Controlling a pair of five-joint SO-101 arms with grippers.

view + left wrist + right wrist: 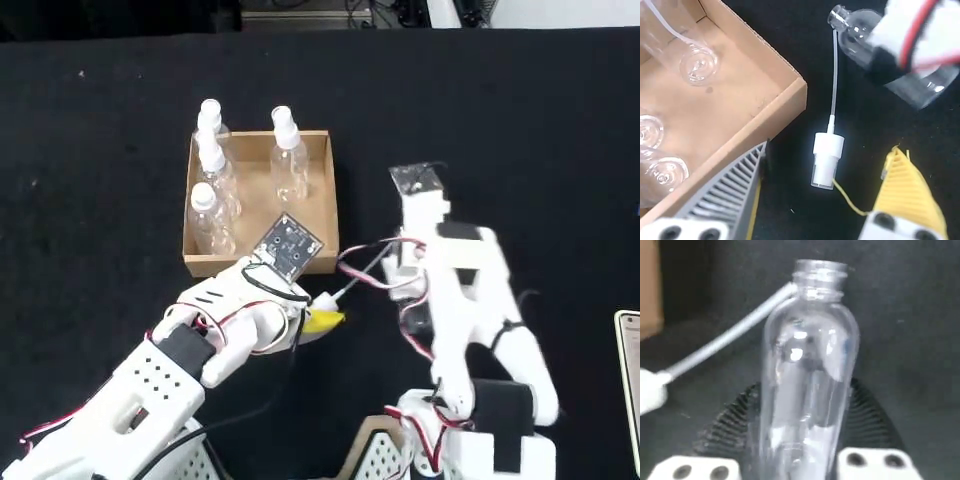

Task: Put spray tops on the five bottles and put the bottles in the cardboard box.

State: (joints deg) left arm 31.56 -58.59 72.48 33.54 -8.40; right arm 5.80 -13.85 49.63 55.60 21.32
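Looking down: four clear capped bottles stand in the box on a black table. Left wrist: left gripper spread wide around a white spray top beside the box. Right wrist: right gripper clamps an uncapped clear bottle, tube at its neck.

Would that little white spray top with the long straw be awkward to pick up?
Probably very light: the spray top is small plastic. Its thin tube curves slightly, so it likely flexes. Round and lying sideways, the top might roll when nudged.
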